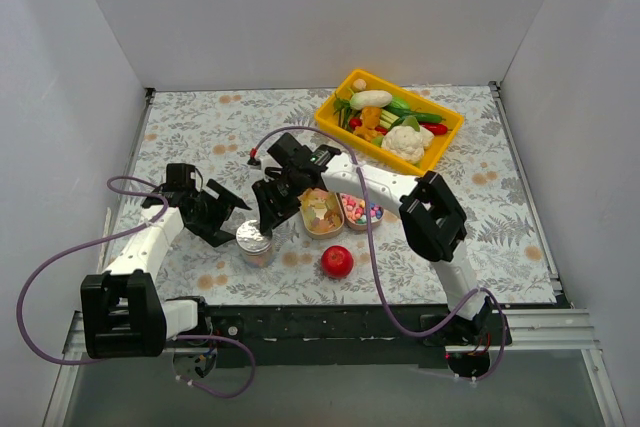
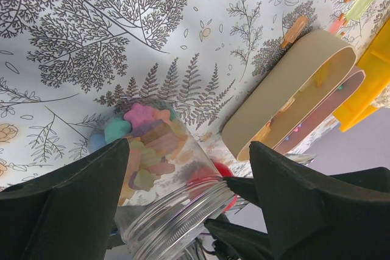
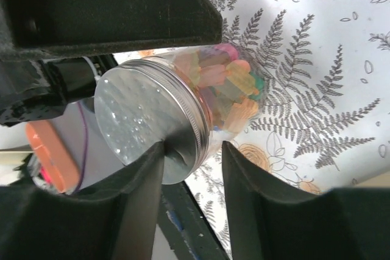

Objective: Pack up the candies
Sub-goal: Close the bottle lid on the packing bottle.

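A clear glass jar (image 1: 254,242) with a silver lid (image 3: 146,123) stands near the table's front and holds pastel gummy pieces (image 2: 149,144). My left gripper (image 2: 190,150) is open, its fingers on either side of the jar (image 2: 170,211), with a gap at the right finger. My right gripper (image 3: 194,150) is open above the jar. One finger lies over the lid's top, the other beside the jar's wall (image 3: 231,89). More candies (image 1: 322,211), amber, orange and pale yellow, lie in a tan bowl (image 2: 286,98) right of the jar.
A pink bowl (image 1: 361,213) with small coloured sweets sits beside the tan one. A glossy red apple (image 1: 337,261) lies in front of the bowls. A yellow tray (image 1: 440,142) of toy vegetables stands at the back right. White walls enclose the table.
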Robot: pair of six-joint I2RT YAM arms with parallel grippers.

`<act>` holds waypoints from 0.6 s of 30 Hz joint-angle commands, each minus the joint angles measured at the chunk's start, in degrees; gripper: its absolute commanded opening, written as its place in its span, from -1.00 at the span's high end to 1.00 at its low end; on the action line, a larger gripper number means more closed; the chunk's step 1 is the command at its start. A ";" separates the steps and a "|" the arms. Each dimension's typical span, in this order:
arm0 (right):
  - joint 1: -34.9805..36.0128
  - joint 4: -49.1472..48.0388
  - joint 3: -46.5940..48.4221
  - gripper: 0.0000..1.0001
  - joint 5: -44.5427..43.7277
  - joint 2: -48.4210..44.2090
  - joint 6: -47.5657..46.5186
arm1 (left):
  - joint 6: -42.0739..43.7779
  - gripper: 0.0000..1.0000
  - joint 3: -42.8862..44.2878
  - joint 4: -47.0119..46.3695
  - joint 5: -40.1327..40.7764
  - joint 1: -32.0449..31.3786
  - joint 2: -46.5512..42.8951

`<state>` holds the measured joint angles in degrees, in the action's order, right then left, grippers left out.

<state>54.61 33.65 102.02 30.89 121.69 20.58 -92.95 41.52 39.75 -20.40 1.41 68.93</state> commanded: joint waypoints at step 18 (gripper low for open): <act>3.66 -5.26 -1.21 -0.37 -11.73 -7.17 -5.02 | -0.66 -0.58 1.73 -1.34 -0.87 0.26 0.77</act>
<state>57.76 32.62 101.32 20.78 118.72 16.45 -93.27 41.74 38.52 -20.43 1.41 69.89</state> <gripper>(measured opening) 0.677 0.794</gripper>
